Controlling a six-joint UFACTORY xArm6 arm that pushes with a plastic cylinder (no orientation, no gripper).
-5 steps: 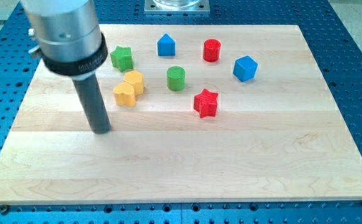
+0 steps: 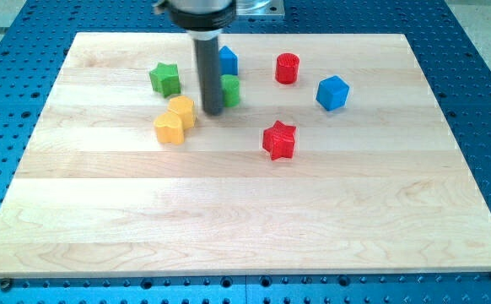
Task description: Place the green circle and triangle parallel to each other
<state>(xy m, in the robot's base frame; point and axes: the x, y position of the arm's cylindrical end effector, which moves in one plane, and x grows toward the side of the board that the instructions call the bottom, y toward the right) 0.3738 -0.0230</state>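
Note:
The green circle block [image 2: 230,89] sits at the board's upper middle, its left side hidden behind my rod. My tip [image 2: 212,112] rests on the board at the circle's lower left, touching or almost touching it. A blue house-shaped block [image 2: 229,61] stands just above the circle, also partly hidden by the rod. A green star [image 2: 165,78] lies to the left of the rod. I see no green triangle.
Two yellow blocks [image 2: 181,110] [image 2: 169,128] touch each other just left of my tip. A red cylinder [image 2: 288,67], a blue cube [image 2: 332,92] and a red star [image 2: 279,139] lie to the right. The wooden board [image 2: 229,219] lies on a blue perforated table.
My rod has swung from the board's left to its upper middle. The green circle has shifted up and slightly left, closer to the blue block. The other blocks have not moved.

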